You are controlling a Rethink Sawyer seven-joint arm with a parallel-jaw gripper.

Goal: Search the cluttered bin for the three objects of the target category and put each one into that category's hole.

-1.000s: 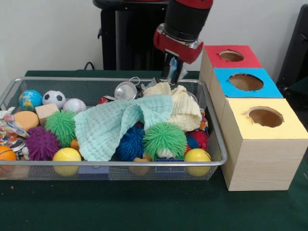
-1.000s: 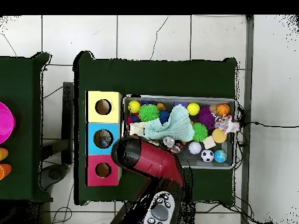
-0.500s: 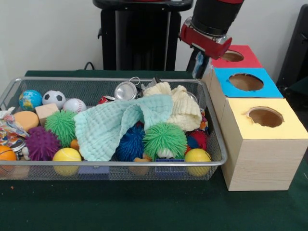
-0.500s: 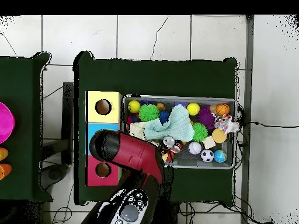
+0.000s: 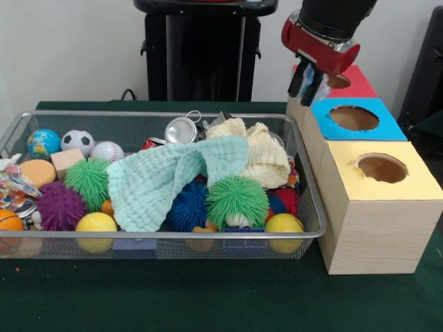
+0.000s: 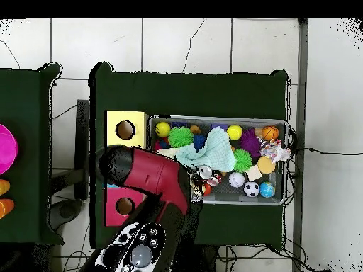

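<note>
Our end effector has swung from the bin to the boxes' edge; it holds something small and bluish.

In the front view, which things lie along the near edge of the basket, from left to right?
Orange ball → purple spiky ball → yellow ball → blue spiky ball → green spiky ball → second yellow ball.

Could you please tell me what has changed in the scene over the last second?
The gripper has swung from above the far side of the wire bin across to the sorting boxes, now hanging by the red box and blue box. It carries something small and bluish. The cloths and balls lie unchanged.
</note>
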